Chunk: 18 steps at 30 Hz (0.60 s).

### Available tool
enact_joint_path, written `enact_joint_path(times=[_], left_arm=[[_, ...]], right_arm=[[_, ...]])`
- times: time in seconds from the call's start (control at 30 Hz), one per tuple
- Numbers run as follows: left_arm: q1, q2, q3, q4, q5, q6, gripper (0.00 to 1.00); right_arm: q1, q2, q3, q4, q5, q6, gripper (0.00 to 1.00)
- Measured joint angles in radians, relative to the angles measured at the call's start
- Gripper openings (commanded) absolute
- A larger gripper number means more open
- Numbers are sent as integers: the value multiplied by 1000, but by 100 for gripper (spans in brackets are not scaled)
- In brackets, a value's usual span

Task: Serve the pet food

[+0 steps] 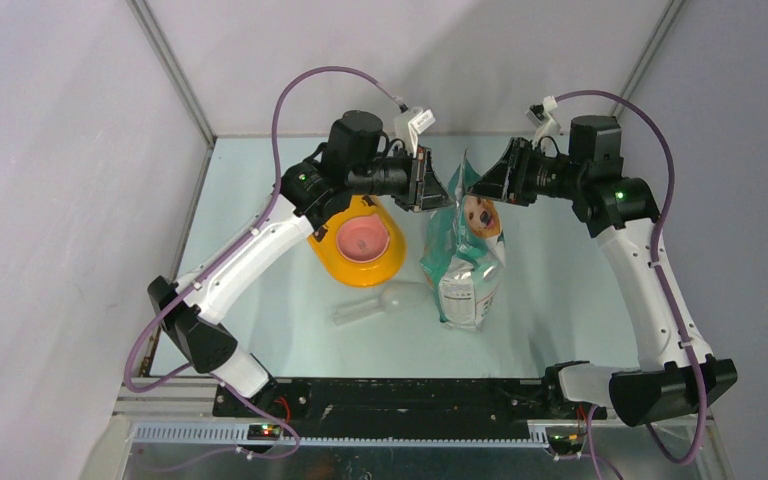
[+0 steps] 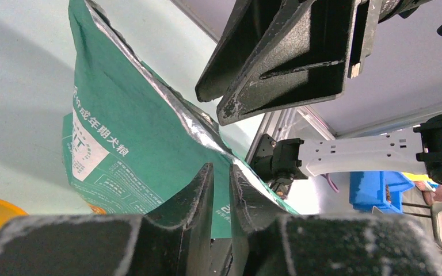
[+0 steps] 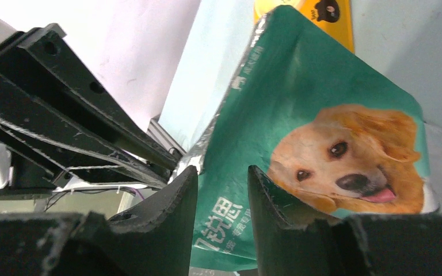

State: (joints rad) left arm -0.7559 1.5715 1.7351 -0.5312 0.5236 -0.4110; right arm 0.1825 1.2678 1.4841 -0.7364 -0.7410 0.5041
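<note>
Two grippers are set at the top of the green-and-white pouch [image 1: 465, 262], which stands upright near the middle of the table [image 1: 560, 290]. The left gripper [image 2: 221, 171] is nearly closed, with the pouch's silvery top edge running to its fingertips; whether that edge is pinched cannot be told. The right gripper [image 3: 223, 177] is partly open, with the pouch's green face seen in its gap and nothing clamped. The pet food itself is hidden from view. A yellow feeder [image 1: 328, 255] is placed just left of the pouch, and a clear scoop [image 1: 380, 303] is laid nearer.
</note>
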Motion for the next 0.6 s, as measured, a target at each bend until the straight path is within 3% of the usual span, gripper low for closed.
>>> enact_joint_path(times=[0.2,0.4,0.6], left_arm=[[0,0,0,12,8,-7,22],[0,0,0,14,13,-8,23],[0,0,0,14,15,-8,23]], right_arm=[[0,0,-8,55,-75,43,40],[0,8,-13,59,-57,43,22],[0,13,-16,23,5,26,24]])
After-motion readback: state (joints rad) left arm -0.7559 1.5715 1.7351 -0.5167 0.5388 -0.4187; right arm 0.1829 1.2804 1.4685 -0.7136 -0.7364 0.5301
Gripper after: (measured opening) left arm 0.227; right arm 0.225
